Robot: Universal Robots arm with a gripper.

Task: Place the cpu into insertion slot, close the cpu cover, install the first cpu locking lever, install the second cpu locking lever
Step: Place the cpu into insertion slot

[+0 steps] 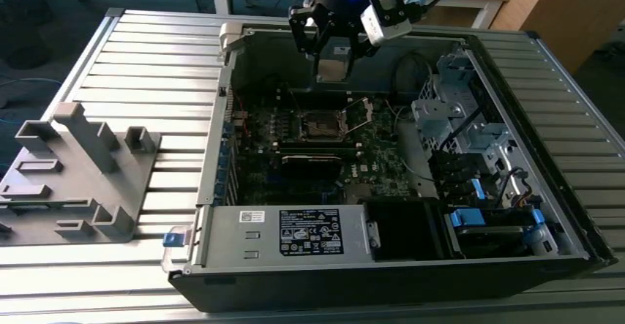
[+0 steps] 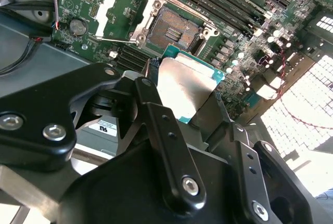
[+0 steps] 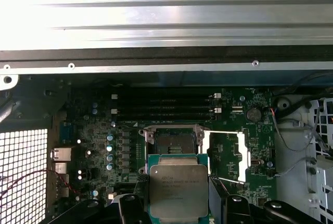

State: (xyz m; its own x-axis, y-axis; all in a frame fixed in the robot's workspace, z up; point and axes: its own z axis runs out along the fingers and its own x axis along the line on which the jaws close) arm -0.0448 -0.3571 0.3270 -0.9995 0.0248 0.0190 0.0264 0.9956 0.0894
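My gripper (image 1: 332, 66) hangs over the open computer case, shut on the cpu (image 3: 178, 190), a square chip with a dull silver face and green edge. In the second wrist view the cpu (image 2: 184, 86) sits between the black fingers (image 2: 156, 125). The insertion slot (image 1: 320, 126) lies below it on the green board, open, with a dark centre (image 3: 170, 143) (image 2: 174, 31). The cpu cover (image 3: 226, 154) (image 2: 118, 13) is flipped open beside the slot, on the exterior view's right of it (image 1: 359, 112). A thin wire lever (image 3: 229, 181) stands loose by the cover.
A labelled silver power-supply box (image 1: 293, 230) fills the case's near side. Metal drive cages (image 1: 469, 119) with cables stand at the exterior view's right. Black memory slots (image 3: 161, 107) run beside the slot. A grey fixture (image 1: 78, 170) sits on the slatted table outside the case.
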